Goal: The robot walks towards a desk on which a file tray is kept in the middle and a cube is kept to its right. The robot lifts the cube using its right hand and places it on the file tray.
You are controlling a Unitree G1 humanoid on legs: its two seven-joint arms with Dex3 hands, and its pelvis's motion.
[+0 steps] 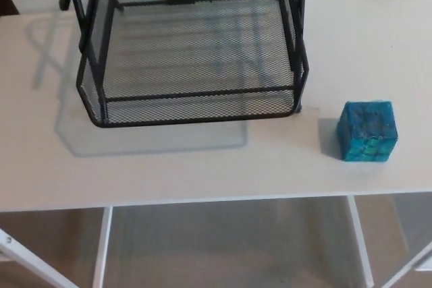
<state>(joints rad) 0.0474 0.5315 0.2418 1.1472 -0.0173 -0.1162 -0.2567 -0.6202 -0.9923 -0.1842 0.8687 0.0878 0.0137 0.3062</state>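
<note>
No part of the robot's body shows in the head view. Neither left nor right of the file tray is there an arm, a forearm or a robot hand, so its colours, shapes, cables and markings cannot be told.

Soft light; file tray shadow falls left.

Black wire-mesh file tray; mottled blue-and-teal cube; pale off-white desk on white legs; grey-beige floor.
</note>
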